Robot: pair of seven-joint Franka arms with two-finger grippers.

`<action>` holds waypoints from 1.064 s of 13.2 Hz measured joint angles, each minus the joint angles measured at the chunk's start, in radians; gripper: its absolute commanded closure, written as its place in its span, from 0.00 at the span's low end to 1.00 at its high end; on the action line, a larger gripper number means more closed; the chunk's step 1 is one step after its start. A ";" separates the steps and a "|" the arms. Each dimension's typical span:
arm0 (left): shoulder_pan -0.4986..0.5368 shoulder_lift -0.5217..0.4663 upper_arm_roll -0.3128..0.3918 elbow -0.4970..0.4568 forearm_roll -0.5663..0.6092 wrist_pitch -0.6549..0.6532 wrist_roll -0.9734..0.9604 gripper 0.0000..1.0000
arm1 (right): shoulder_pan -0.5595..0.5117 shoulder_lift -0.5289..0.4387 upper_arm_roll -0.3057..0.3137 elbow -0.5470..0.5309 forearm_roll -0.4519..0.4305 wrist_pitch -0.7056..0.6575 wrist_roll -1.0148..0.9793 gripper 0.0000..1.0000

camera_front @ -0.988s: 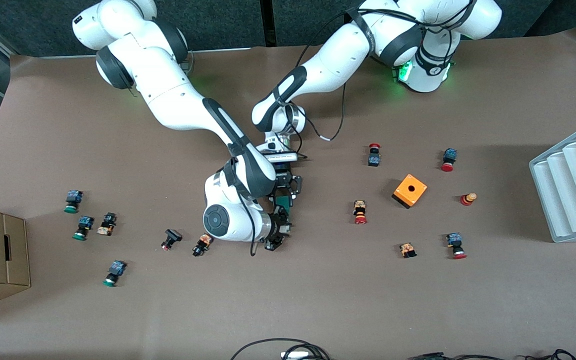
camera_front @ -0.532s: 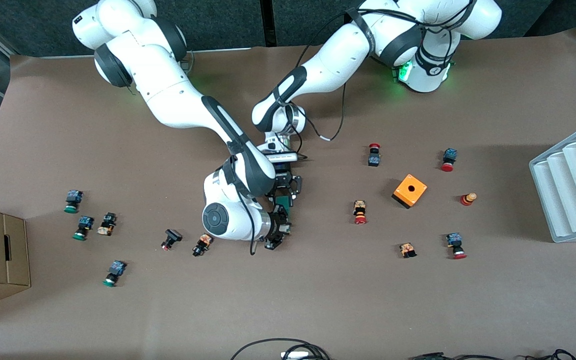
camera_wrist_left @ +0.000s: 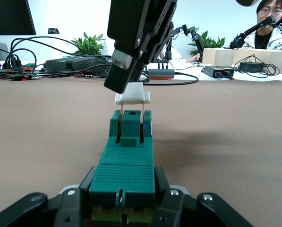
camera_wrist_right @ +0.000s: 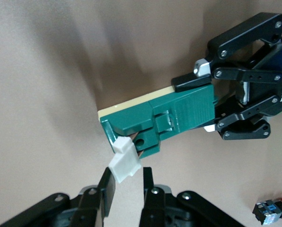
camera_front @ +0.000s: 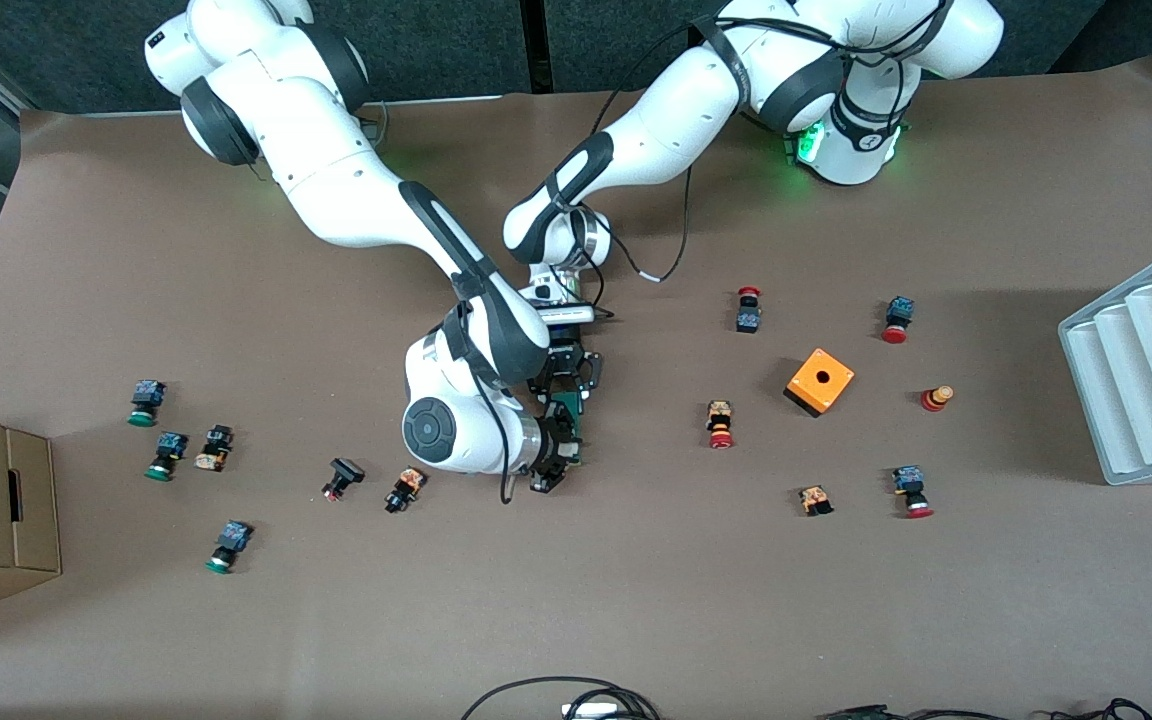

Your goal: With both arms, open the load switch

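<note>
The left gripper (camera_wrist_left: 124, 208) clamps the narrow dark-green load switch block (camera_wrist_left: 125, 163) steady so the right gripper (camera_wrist_right: 126, 187) can pinch its small white end piece (camera_wrist_right: 124, 163) free

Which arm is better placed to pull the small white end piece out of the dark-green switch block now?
Right: the right gripper is closing in on the small white end piece, while the left gripper clamps the dark-green rectangular switch block steady.

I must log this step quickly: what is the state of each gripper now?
Left gripper: shut on the load switch.
Right gripper: part open at the switch's white end piece.
</note>
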 measured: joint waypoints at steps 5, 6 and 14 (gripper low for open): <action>0.000 0.000 0.000 0.000 0.000 -0.001 0.000 0.49 | 0.000 -0.011 0.002 -0.013 -0.015 0.000 -0.016 0.70; 0.000 0.000 0.000 0.000 0.000 0.000 0.000 0.49 | 0.000 -0.019 0.002 -0.024 -0.015 0.000 -0.026 0.70; 0.000 0.000 0.000 0.000 0.000 -0.001 -0.001 0.49 | -0.001 -0.064 0.016 -0.089 -0.050 0.000 -0.052 0.71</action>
